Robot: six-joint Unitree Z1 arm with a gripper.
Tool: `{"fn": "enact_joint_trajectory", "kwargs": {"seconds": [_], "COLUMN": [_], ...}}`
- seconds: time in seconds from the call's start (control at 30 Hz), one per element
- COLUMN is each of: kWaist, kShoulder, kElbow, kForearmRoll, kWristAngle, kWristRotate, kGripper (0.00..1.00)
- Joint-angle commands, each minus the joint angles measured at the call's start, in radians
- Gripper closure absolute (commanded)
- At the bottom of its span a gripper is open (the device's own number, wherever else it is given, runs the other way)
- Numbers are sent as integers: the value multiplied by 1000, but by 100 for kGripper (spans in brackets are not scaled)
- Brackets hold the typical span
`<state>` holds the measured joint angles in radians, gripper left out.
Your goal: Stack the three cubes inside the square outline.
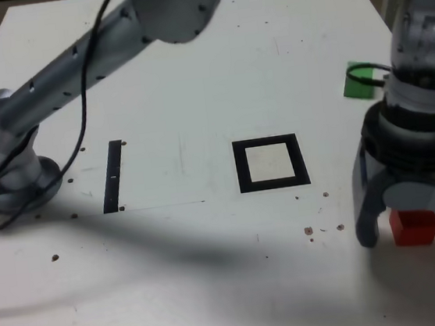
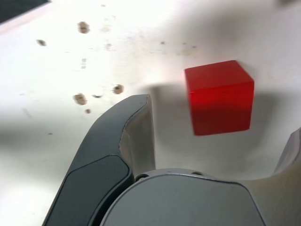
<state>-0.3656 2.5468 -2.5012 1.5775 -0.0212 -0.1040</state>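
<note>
One red cube point(image 1: 413, 227) on the desk point(image 1: 214, 273) between the gripper's point(image 1: 417, 228) spread jaws (not gripped), green cube point(image 1: 360, 81) beyond, square outline point(image 1: 271, 163) vacant.

**Bright overhead light, soft focus**

The white bench point(image 1: 191, 71) glares pale in both views. A broad, soft arm shadow falls below the square outline point(image 1: 271, 162). The wrist view blurs the tool point(image 2: 221, 141) up close; the red cube point(image 2: 218, 96) casts a faint shadow.

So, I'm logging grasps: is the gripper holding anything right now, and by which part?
Nothing is held. The gripper is open, its fingers either side of the red cube without touching it.
</note>
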Motion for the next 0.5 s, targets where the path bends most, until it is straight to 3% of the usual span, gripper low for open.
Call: {"fn": "enact_joint_trajectory", "kwargs": {"seconds": [0.0, 0.27, 0.47], "kWaist": [-2, -1, 2], "kShoulder": [24, 47, 50], "kElbow": [-18, -40, -45], "kForearmRoll": [10, 14, 23], "kWristAngle": [-7, -12, -13], "kWristRotate": [-2, -13, -26], "kGripper": [2, 10, 29]}}
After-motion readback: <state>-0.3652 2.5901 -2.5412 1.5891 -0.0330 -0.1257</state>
